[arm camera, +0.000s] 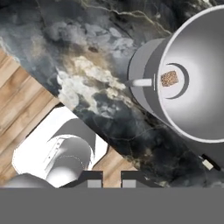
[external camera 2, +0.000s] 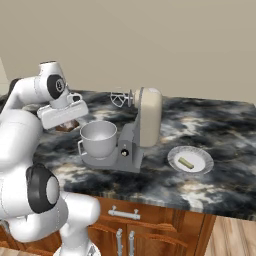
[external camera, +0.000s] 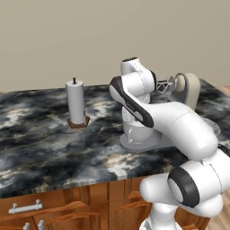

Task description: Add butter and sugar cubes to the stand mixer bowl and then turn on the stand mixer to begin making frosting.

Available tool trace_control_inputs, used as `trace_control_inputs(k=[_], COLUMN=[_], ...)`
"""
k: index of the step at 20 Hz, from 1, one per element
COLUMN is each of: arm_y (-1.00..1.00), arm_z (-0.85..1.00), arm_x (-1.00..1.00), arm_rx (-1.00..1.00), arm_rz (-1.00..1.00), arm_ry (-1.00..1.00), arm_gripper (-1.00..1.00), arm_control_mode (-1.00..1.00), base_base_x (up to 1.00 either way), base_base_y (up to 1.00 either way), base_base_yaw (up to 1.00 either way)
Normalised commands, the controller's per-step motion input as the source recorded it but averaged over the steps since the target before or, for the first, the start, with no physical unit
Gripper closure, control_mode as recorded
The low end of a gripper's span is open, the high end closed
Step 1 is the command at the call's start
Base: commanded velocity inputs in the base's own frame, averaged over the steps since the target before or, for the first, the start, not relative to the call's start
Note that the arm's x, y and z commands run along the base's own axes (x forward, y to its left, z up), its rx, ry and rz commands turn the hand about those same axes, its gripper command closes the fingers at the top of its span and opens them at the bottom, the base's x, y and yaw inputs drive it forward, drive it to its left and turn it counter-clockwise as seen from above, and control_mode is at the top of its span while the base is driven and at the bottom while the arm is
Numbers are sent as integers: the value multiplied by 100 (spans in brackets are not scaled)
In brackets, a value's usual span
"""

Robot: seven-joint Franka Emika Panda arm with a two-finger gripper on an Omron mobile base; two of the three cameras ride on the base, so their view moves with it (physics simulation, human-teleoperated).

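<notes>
The stand mixer [external camera 2: 149, 116] stands on the dark marble counter with its cream head tilted back and its whisk [external camera 2: 119, 99] raised. The stand mixer bowl [external camera 2: 98, 136] sits on the mixer's grey base. In the hand view the bowl [arm camera: 205, 109] is seen from above, and one tan sugar cube [arm camera: 169, 78] lies on its bottom. The butter [external camera 2: 186, 163], a short yellowish stick, lies on a round white plate [external camera 2: 201, 153] to the right of the mixer. My gripper [arm camera: 112, 177] is open with nothing between its tips. It hovers just up and left of the bowl rim [external camera 2: 80, 121].
A white paper-towel roll [external camera: 75, 101] on a brown stand sits left of the mixer. The counter's front edge [external camera: 67, 182] runs above wooden cabinets with metal handles. Wood floor [arm camera: 22, 92] lies beyond the counter edge in the hand view.
</notes>
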Motion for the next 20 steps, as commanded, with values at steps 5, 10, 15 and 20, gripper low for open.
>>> trace_control_inputs(k=[5, 10, 15, 20], arm_y=[-10, -7, -10, -9], arm_z=[-12, -3, -6, -12], arm_x=[8, 15, 24, 37], arm_rx=[-2, -1, 0, 0], arm_rz=[0, 0, 0, 0], arm_ry=[0, 0, 0, 0], arm_gripper=[100, 100, 100, 100], arm_control_mode=[-100, -100, -100, -100], base_base_x=[0, 0, 0, 0], base_base_y=[0, 0, 0, 0], base_base_yaw=[0, 0, 0, 0])
